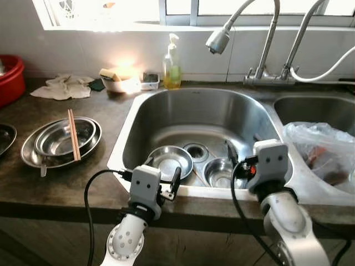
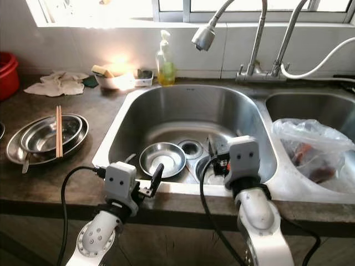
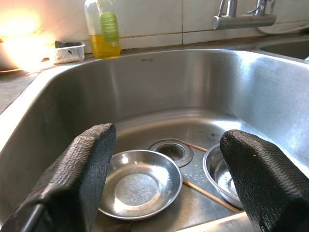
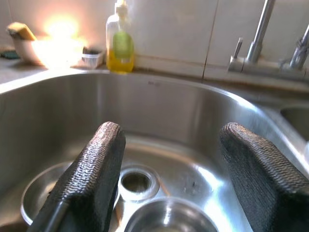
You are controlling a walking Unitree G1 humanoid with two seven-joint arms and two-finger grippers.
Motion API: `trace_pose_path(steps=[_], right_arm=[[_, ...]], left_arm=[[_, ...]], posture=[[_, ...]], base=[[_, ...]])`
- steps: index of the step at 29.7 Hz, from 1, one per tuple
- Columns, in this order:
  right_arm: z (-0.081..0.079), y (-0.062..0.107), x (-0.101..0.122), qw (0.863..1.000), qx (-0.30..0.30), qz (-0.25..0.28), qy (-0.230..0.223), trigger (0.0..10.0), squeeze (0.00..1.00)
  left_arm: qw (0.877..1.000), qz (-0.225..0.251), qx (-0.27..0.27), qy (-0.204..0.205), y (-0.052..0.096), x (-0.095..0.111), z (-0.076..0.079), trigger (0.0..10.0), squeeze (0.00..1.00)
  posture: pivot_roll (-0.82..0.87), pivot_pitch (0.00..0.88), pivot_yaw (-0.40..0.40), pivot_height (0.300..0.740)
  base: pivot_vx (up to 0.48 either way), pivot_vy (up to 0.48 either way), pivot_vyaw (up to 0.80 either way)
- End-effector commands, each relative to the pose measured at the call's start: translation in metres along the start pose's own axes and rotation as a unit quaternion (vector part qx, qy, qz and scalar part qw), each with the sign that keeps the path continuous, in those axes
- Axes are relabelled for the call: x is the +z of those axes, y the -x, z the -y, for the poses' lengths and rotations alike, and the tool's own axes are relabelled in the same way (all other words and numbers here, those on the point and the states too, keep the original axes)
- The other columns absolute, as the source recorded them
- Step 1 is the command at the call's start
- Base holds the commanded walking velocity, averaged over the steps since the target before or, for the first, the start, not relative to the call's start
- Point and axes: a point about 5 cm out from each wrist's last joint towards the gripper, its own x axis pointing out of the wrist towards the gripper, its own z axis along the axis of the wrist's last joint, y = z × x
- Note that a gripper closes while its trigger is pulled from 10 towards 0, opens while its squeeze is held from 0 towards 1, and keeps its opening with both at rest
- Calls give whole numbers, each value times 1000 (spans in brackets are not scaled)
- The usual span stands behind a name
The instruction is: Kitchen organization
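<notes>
Two steel bowls (image 1: 171, 161) (image 1: 220, 172) lie in the sink (image 1: 133, 124) beside the drain; left tool (image 1: 166, 187) and right tool (image 4: 169, 179) hover above with fingers spread, empty; bowls look light, stiff, slippery; best pinched at the rim.

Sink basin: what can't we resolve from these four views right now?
- Small bowl: head views, its right side hidden behind the right gripper.
- Plastic bag contents: too murky through the film.
- Chopsticks in the basin: left wrist view, ends hidden under the bowls.
- Shallow dish: right wrist view, blurred, behind a finger.
</notes>
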Motion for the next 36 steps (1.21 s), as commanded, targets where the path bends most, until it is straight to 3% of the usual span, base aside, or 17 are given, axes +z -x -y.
trace_pose_path(steps=[1,8,36], right_arm=[[-1,2,5,1000,-6,15,4,10000,0],[-2,0,2,1000,-18,14,-17,10000,0],[-12,-4,2,1000,6,17,-14,10000,0]], left_arm=[[1000,-16,-6,3,3,-7,3,10000,0],[1000,-6,-10,-5,2,-2,5,10000,0],[1000,-9,-10,-12,4,-4,5,10000,0]], posture=[[30,10,-22,740],[29,9,-21,740],[40,19,-22,740]], base=[[0,0,0],[-235,0,0],[-307,0,0]])
